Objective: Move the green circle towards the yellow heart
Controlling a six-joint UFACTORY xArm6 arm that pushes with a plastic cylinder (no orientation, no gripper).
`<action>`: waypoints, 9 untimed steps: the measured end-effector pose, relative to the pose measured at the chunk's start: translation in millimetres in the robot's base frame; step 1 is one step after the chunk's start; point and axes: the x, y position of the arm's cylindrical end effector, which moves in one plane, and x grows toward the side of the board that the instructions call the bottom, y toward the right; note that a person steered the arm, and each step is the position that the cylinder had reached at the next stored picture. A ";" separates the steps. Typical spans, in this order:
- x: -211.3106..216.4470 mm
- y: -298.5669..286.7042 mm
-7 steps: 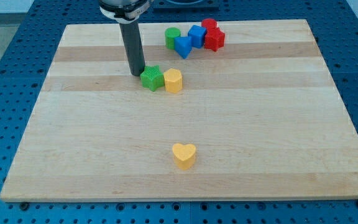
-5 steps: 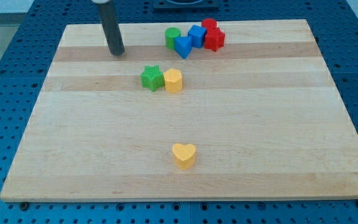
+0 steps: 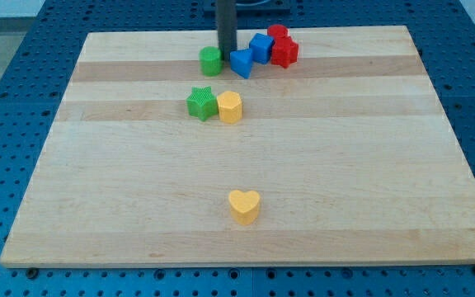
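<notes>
Camera view puts my tip (image 3: 227, 49) at the top of the board, set down just behind the green circle (image 3: 211, 60), touching or all but touching its upper right edge; I have no fingers to report, only a plain rod with nothing to open, close or hold, so all the work is done by pushing. Immediately to the tip's right sits a blue block (image 3: 242, 62) with a pointed lower end, and beyond it another blue block (image 3: 261, 46) and two red blocks (image 3: 283, 49) bunched together. Below the tip, nearer the viewer, a green star (image 3: 202, 103) and a yellow hexagonal block (image 3: 230, 106) sit side by side, touching, and well beyond them, far down the board (image 3: 97, 181), lies the yellow heart (image 3: 244, 205). In my judgement the step in hand is the first shove of the circle, mainly leftward and a little downward. The trouble is that the star and hexagon pair stand almost directly between the circle and the heart. I would get squarely behind the circle's top, push it down and slightly toward the view's left to skirt the star, then re-seat on its left side and steer it rightward to the heart, keeping contact centred so it does not roll off.
</notes>
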 end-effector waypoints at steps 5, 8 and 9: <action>21.4 -59.6; 121.3 -84.0; 128.7 -123.4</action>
